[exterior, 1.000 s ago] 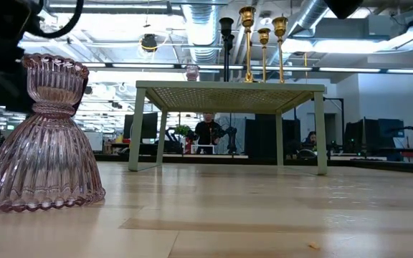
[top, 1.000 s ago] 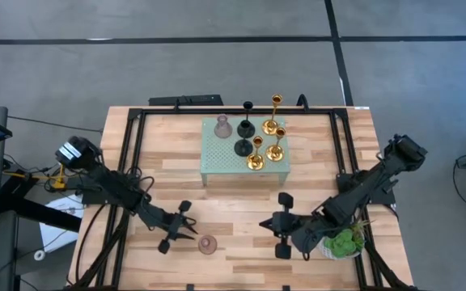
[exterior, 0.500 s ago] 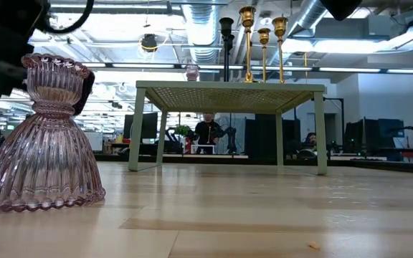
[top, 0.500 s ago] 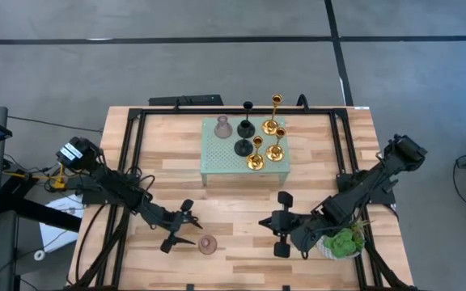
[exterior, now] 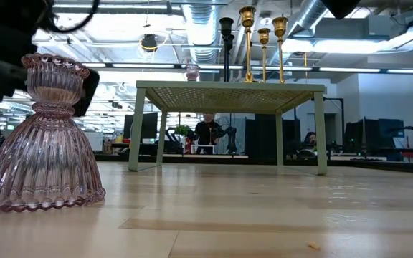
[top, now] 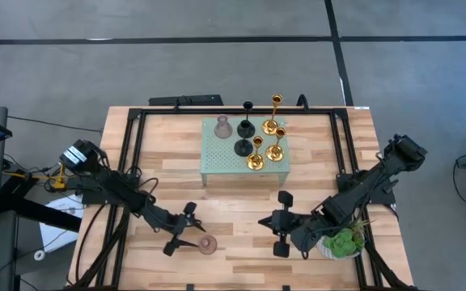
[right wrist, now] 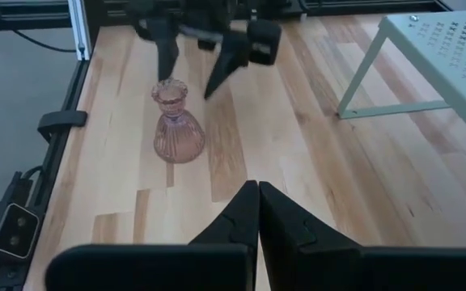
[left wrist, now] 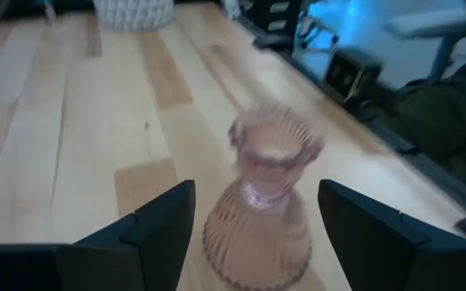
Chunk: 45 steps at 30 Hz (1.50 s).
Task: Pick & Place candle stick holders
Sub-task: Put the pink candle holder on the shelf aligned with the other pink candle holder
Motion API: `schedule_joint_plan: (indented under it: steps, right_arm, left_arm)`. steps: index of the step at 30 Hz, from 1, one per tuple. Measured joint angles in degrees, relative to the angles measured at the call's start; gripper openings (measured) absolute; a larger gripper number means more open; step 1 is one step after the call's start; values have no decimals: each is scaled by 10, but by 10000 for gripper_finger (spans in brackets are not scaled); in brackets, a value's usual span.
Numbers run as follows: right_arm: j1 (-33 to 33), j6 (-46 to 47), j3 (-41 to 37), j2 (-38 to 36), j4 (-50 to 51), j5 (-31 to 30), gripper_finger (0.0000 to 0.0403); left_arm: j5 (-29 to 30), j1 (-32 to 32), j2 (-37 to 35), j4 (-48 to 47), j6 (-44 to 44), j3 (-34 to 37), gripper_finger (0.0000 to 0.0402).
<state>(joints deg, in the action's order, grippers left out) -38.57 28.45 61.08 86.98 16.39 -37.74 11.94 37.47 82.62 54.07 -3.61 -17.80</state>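
Left pincer (top: 186, 229) open just short of a pink holder (top: 208, 244) near the worktop's (top: 160, 162) front edge

I see its fingers approach the upright holder without touching. My right pincer (top: 279, 223) rests closed nearby; farther back, six holders stand on the green rack (top: 217, 153).

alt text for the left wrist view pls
A ribbed pink glass candle holder stands upright on the pale wooden table, just beyond the open dark fingers of the left gripper, untouched.

Overhead, table-level, two wrist views; all share pink holder (top: 208, 244).
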Motion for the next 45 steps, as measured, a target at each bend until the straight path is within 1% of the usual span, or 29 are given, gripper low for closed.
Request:
schedule_joint_plan:
  steps: [4,8,16,20,23,30,34,37,39,43,45]
  right_arm:
    - [0,-5,0,0,-10,0,0]
    - [0,-5,0,0,-17,0,0]
    - [0,-5,0,0,-17,0,0]
    - [0,-5,0,0,-17,0,0]
    - [0,-5,0,0,-19,0,0]
    - [0,-5,0,0,-19,0,0]
    - [0,-5,0,0,-19,0,0]
    - [0,-5,0,0,-19,0,0]
    - [0,-5,0,0,-19,0,0]
    - [0,-5,0,0,-19,0,0]
    - [0,-5,0,0,-19,0,0]
  left_arm:
    - [5,0,47,0,-1,-22,262]
    - [2,0,72,1,-1,-48,260]
    - [0,0,72,4,-6,-68,257]
    - [0,-3,72,4,-26,-76,247]
    - [0,-3,72,4,-29,-78,227]
    - [0,-3,71,4,-29,-78,166]
    - [0,-3,71,4,-30,-78,167]
    - [0,-3,71,4,-37,-78,183]
    - [0,-3,71,3,-45,-78,186]
    - [11,-3,69,1,-48,-78,165]
    - [19,-4,60,0,-48,-77,165]
